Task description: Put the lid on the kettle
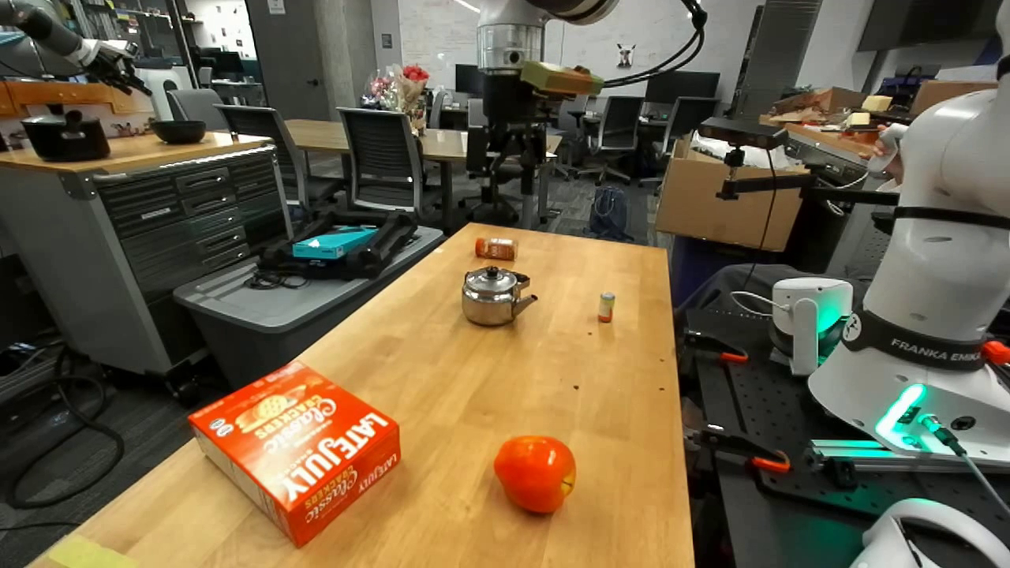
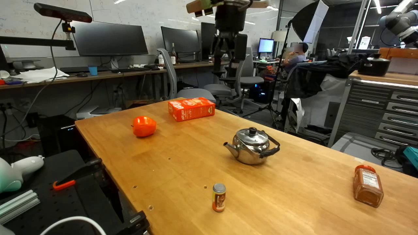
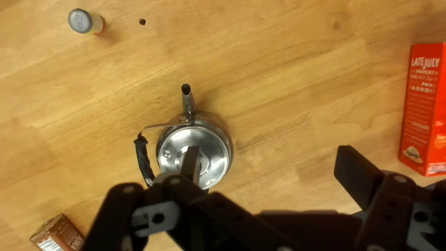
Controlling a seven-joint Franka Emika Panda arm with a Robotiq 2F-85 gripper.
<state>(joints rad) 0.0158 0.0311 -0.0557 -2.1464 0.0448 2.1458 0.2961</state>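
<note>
The kettle (image 1: 491, 308) is a small shiny silver pot with a spout and a black handle lowered to its side. It stands upright on the wooden table in both exterior views (image 2: 248, 157) and in the wrist view (image 3: 212, 122). The lid (image 2: 249, 137), a round silver disc with a black knob, lies flat on top of the kettle; it also shows in the wrist view (image 3: 214, 146). My gripper (image 1: 506, 183) is open and empty, high above the table and apart from the kettle. In the wrist view (image 3: 268, 150) one finger covers most of the lid's knob.
A red cracker box (image 1: 296, 442) and a red tomato (image 1: 535, 473) are on the table (image 1: 442, 473). A small can (image 2: 218, 197) stands near the kettle's spout side. A spice jar (image 2: 368, 186) lies beyond the kettle. A grey bin (image 1: 316, 300) stands beside the table.
</note>
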